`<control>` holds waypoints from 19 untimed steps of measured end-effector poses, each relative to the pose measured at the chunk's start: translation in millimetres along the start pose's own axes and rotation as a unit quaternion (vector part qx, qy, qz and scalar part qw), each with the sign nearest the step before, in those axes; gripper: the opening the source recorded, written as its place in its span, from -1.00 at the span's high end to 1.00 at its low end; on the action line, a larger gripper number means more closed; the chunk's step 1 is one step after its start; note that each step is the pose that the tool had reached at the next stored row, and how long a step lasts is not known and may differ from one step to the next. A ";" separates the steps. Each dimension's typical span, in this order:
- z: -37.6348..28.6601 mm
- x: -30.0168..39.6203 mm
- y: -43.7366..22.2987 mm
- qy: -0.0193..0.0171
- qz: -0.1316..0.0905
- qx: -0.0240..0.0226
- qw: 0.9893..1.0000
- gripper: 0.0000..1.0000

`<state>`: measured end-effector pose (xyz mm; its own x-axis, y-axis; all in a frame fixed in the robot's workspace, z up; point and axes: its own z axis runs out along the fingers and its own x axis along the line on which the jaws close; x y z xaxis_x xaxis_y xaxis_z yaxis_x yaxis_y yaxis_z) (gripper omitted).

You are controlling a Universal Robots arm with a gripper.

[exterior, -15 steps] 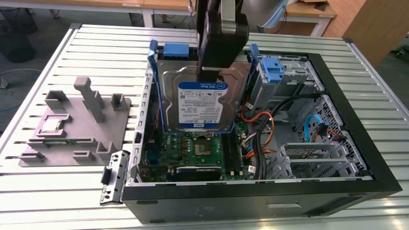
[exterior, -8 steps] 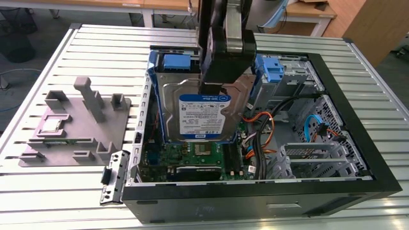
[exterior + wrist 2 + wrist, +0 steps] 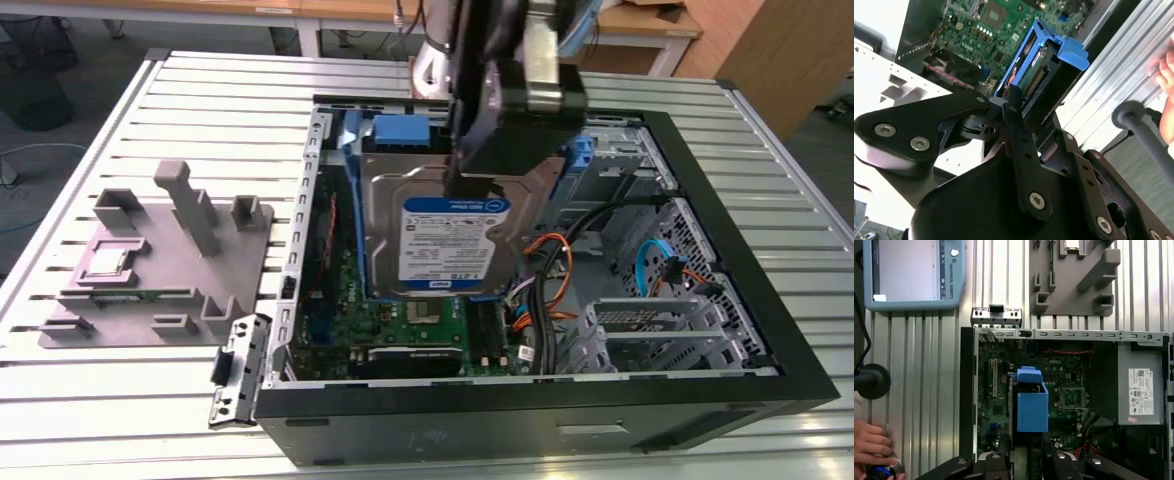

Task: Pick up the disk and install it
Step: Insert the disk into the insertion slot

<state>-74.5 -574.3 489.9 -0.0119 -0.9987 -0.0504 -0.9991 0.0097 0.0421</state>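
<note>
The disk [image 3: 451,238], silver with a white-and-blue label and blue rails along its edges, hangs tilted above the open computer case [image 3: 747,300], its label facing the exterior view. My gripper [image 3: 470,185] is shut on the disk's upper end. In the second wrist view a black finger [image 3: 1015,117] presses on the disk [image 3: 1040,80], whose blue rail ends in a tab [image 3: 1074,52], with the motherboard [image 3: 1004,20] beyond. In the first wrist view the disk [image 3: 1032,407] shows end-on as a blue block over the case's middle.
A grey fixture block [image 3: 160,260] lies on the slatted table at the exterior view's left. The case holds a grey power-supply box [image 3: 1141,390], orange and blue cables [image 3: 561,262] and a metal cage [image 3: 667,325]. A teach pendant [image 3: 909,275] and a person's hand [image 3: 869,445] are beside the case.
</note>
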 end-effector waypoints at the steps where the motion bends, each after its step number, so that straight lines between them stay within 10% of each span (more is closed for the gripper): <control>1: -0.1 -0.1 -4.9 0.000 0.000 0.000 1.000 0.31; 19: -1.6 -1.1 -86.2 0.000 0.000 -0.001 1.000 0.31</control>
<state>11.7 -574.1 487.9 -0.0117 -0.9987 -0.0504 -0.9990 0.0096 0.0433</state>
